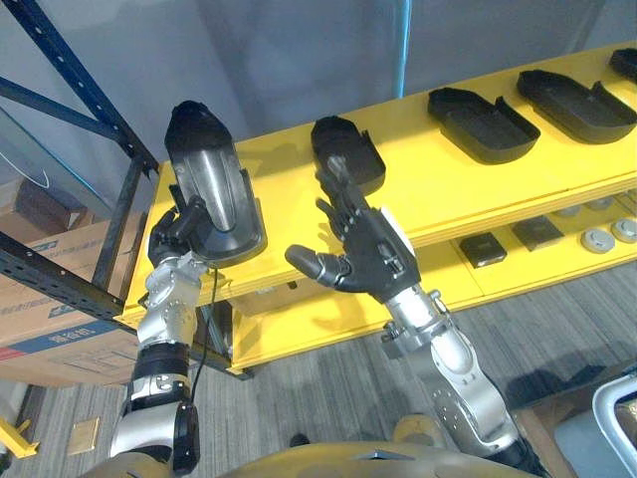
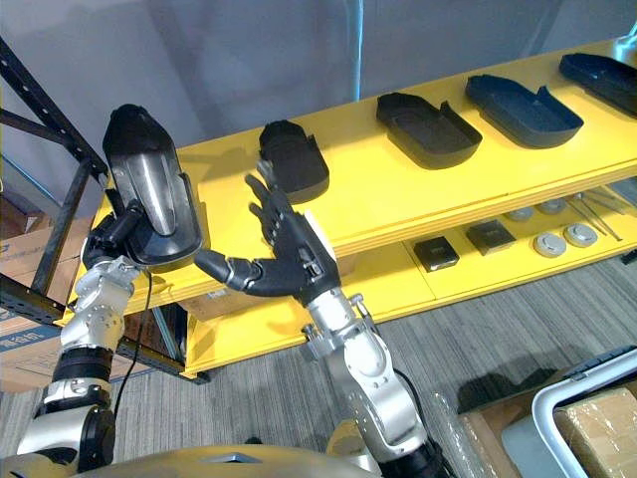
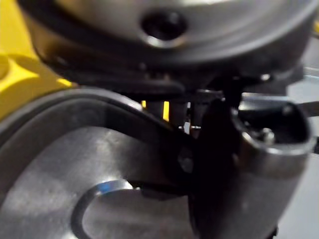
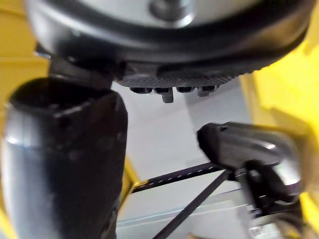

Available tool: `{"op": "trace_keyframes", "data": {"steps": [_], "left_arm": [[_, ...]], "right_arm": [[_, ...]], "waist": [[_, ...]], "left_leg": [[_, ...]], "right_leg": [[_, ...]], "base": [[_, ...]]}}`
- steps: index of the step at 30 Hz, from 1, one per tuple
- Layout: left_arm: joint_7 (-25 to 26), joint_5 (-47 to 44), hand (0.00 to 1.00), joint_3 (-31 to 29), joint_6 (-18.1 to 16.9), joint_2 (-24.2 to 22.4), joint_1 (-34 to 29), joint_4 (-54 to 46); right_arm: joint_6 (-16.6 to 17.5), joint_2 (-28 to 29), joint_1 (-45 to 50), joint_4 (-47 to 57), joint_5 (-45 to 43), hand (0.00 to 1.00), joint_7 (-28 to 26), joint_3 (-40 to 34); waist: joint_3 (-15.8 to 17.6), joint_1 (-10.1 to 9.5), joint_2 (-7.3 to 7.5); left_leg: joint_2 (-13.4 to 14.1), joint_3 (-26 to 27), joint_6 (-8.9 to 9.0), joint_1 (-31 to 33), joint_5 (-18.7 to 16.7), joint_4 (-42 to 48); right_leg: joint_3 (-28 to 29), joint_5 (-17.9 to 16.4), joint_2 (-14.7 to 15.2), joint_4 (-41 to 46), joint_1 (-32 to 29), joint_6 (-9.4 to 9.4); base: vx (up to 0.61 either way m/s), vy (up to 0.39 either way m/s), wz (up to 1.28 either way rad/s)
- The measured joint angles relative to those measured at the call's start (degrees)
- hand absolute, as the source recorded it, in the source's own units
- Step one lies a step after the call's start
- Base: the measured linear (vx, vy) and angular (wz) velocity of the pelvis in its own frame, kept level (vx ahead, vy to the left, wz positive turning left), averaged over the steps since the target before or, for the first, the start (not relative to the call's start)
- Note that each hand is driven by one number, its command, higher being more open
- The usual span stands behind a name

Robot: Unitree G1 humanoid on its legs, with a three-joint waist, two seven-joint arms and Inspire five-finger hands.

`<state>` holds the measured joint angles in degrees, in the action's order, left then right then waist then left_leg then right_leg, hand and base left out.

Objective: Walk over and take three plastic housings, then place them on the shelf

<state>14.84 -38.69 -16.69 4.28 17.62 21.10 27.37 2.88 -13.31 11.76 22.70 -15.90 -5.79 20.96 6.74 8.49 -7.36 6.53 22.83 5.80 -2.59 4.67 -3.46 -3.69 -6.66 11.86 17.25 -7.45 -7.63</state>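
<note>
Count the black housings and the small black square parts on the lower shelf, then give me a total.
Black housings: 5, one held in the left hand
Small black square parts: 2
Total: 7

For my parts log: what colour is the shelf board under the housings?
Bright yellow; the shelf board shows best in the left eye view.

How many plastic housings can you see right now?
5. Held housing in the left hand; on the yellow shelf, four: nearest housing, middle housing, right housing, edge housing. More may lie beyond.
</note>
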Motion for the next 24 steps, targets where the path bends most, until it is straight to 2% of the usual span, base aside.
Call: {"op": "trace_keyframes", "data": {"steps": [3, 6, 8, 10, 13, 15, 17, 19, 21, 24], "left_arm": [[0.13, -1.39, 0.00, -0.73, 1.63, 4.36, 0.31, 0.02], [0.53, -3.84, 0.00, -3.11, 2.97, 8.78, 0.90, 0.07], [1.35, -3.96, 0.00, -3.77, 4.21, 12.65, 1.78, 0.33], [1.39, -3.94, 0.00, -3.82, 4.87, 14.68, 3.21, 1.11], [1.21, -4.02, 0.00, -3.82, 5.10, 15.99, 6.68, 4.19], [1.08, -4.03, 0.00, -3.75, 5.49, 16.32, 8.06, 4.97], [0.88, -4.02, 0.00, -1.81, 6.21, 17.64, 11.26, 6.07], [0.51, -4.00, 0.00, 0.20, 6.33, 19.53, 13.35, 6.08], [-0.25, -3.86, 0.00, 1.85, 7.21, 20.66, 15.59, 6.08], [-1.13, -3.66, 0.00, 3.57, 8.57, 21.00, 18.13, 5.77]], "right_arm": [[-0.54, -1.71, 7.33, -1.33, 2.84, 1.00, 1.35, -4.96], [-0.03, -1.68, 12.28, -5.27, 4.51, 1.00, 3.48, -10.85], [2.14, -1.76, 15.36, -8.38, 6.55, 1.00, 4.64, -12.56], [3.97, -1.81, 16.82, -12.64, 6.65, 1.00, 4.81, -12.72], [6.04, -1.73, 16.31, -24.35, 8.81, 1.00, 5.06, -12.70], [5.43, -1.54, 16.05, -32.51, 8.70, 1.00, 5.01, -13.10], [2.81, -1.21, 15.26, -43.10, 8.76, 1.00, 6.12, -13.83], [1.21, 0.54, 14.66, -47.03, 8.00, 1.00, 6.21, -16.55], [1.05, 0.59, 13.74, -48.51, 8.22, 1.00, 6.26, -18.51], [0.13, 0.37, 12.87, -51.02, 6.11, 1.00, 5.98, -19.10]], "waist": [[2.78, 1.01, 0.37], [4.61, 2.37, 1.59], [5.35, 2.93, 2.68], [5.85, 2.99, 3.39], [7.00, 2.47, 4.30], [7.52, 2.07, 4.59], [8.97, 1.25, 5.30], [10.66, 1.10, 6.15], [11.56, 0.90, 7.11], [12.19, -0.30, 7.62]], "left_leg": [[0.20, 0.91, 0.07, 0.59, -0.07, 0.34], [0.98, 1.87, 0.27, 1.19, -0.28, 0.66], [1.34, 2.48, 0.53, 1.52, -0.99, 1.65], [2.06, 3.03, 0.67, 1.81, -1.33, 2.33], [2.30, 3.13, 0.92, 2.38, -2.15, 3.53], [2.40, 2.90, 0.89, 3.07, -2.54, 4.26], [2.75, 1.95, 0.83, 4.18, -3.24, 6.04], [3.35, 0.76, 0.90, 5.22, -3.85, 7.90], [3.87, -0.28, 0.84, 6.49, -4.61, 9.53], [4.18, -1.34, 0.89, 7.75, -5.22, 10.61]], "right_leg": [[0.92, -0.09, -0.31, 0.98, -1.43, 0.16], [1.65, 0.02, -0.87, 0.98, -2.26, 0.19], [2.22, 0.07, -1.44, 0.70, -2.45, 0.25], [2.40, 0.08, -1.74, 0.54, -2.50, 0.31], [2.41, -0.03, -2.05, 0.48, -2.62, 0.48], [2.22, -0.04, -1.98, 0.35, -2.61, 0.51], [1.59, -0.02, -1.93, -0.02, -2.20, 0.53], [0.50, 0.13, -2.04, -0.40, -1.56, 0.75], [-0.36, 0.19, -2.09, -0.47, -1.38, 0.87], [-1.27, 0.16, -2.14, -0.67, -1.37, 0.94]], "base": [[-0.01, -0.028, -0.12], [0.01, -0.024, -0.12], [0.03, -0.018, -0.16], [0.04, -0.027, -0.07], [0.01, -0.010, -0.01], [0.02, -0.006, 0.07], [0.01, -0.007, 0.17], [-0.01, -0.019, 0.22], [-0.04, -0.021, 0.21], [-0.02, -0.010, 0.19]]}}
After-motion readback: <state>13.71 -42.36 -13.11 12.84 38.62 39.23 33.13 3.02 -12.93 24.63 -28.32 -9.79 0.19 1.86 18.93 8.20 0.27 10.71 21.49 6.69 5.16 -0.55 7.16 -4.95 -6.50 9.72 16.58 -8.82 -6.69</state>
